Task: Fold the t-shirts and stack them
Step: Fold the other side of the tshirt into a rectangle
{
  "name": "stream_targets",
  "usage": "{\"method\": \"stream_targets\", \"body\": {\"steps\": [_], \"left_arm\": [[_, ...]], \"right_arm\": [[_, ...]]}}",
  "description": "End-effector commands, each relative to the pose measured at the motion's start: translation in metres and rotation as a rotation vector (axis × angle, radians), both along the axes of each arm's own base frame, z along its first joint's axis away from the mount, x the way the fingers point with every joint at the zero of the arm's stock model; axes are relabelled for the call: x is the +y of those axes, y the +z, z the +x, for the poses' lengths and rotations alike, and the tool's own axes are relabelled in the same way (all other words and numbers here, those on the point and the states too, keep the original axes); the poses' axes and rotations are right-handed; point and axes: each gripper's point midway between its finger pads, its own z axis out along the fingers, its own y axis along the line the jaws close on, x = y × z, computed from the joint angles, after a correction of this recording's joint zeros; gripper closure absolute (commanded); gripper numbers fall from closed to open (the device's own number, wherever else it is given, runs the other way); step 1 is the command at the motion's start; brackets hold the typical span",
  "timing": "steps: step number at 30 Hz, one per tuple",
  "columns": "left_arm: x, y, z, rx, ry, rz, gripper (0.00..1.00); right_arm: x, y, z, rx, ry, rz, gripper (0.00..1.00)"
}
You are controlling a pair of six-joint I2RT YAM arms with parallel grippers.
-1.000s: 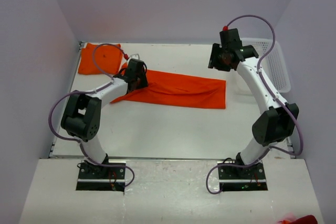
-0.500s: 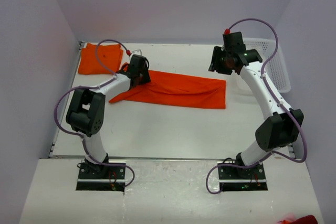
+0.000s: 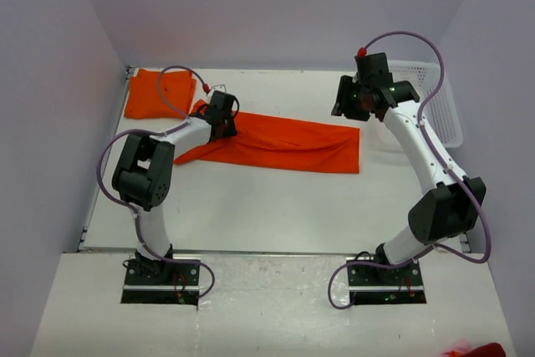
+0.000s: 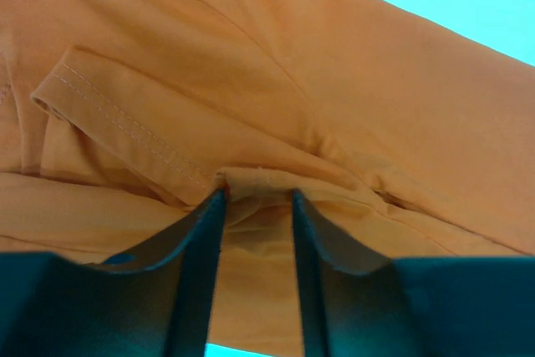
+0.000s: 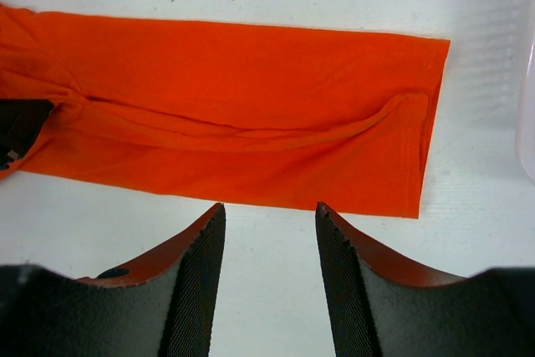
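An orange t-shirt [image 3: 284,144], folded lengthwise into a long strip, lies across the middle of the table. It also shows in the left wrist view [image 4: 251,64] and the right wrist view [image 5: 234,98]. A second orange t-shirt [image 3: 157,94] lies folded at the back left corner. My left gripper [image 3: 221,119] is down on the strip's left end. Its jaws are apart, with bunched cloth between the fingertips [image 4: 257,194]. My right gripper [image 3: 355,99] is open and empty, held above the table near the strip's right end [image 5: 269,211].
A white lattice basket [image 3: 451,114] stands at the right edge of the table, beside the right arm. Walls close in the table at the back and on both sides. Purple cables loop off both arms.
The left arm's elbow has swung right and towards the shirt while its gripper stayed at the strip's left end. The right gripper has shifted slightly. The shirts have not moved.
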Motion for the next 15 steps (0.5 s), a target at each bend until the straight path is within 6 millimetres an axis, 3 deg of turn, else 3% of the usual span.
{"method": "stream_targets", "body": {"steps": [1,3,4,8,15], "left_arm": [[0.009,0.002,0.011,-0.027,0.009,0.031,0.63],[0.010,0.002,0.014,-0.031,0.011,0.032,0.70],[0.010,0.002,0.015,-0.033,0.011,0.034,0.79],[0.010,0.006,0.020,-0.046,0.008,0.037,0.99],[0.003,0.019,0.027,-0.084,-0.020,0.026,1.00]], "right_arm": [[0.001,0.014,-0.003,-0.046,0.018,0.017,0.51],[0.001,0.013,-0.004,-0.043,0.018,0.017,0.51],[0.001,0.013,-0.004,-0.044,0.017,0.018,0.51],[0.004,0.010,-0.004,-0.032,0.022,0.029,0.51],[0.011,0.003,-0.002,-0.015,0.035,0.058,0.51]]}}
